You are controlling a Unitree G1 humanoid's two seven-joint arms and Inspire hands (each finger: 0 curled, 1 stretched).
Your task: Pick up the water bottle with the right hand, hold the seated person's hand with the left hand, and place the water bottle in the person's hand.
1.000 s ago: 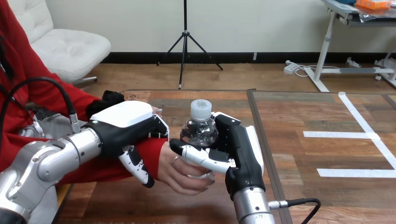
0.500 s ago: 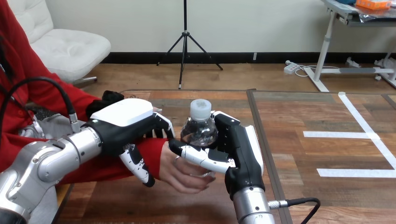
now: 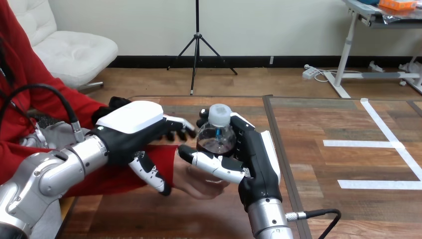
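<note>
A clear water bottle (image 3: pixel 217 135) with a white cap stands upright in my right hand (image 3: pixel 255 158), whose thumb crosses its front and whose fingers wrap behind it. The bottle's base rests in the person's hand (image 3: pixel 195 180), which wraps round it. My left hand (image 3: pixel 130 125) lies over the person's red-sleeved wrist (image 3: pixel 161 155). Its fingers (image 3: pixel 177 127) stretch almost straight toward the bottle, and its thumb hangs down the wrist's near side.
The wooden table (image 3: pixel 298 119) runs out to the right, with white tape lines (image 3: pixel 389 144) on that side. The person's red-sleeved arm (image 3: pixel 59 102) comes in from the left edge.
My left hand's fingers have lifted from their curl round the wrist and straightened toward the bottle. The bottle has shifted slightly up and right in my right hand. The person's fingers stay curled round its lower part.
</note>
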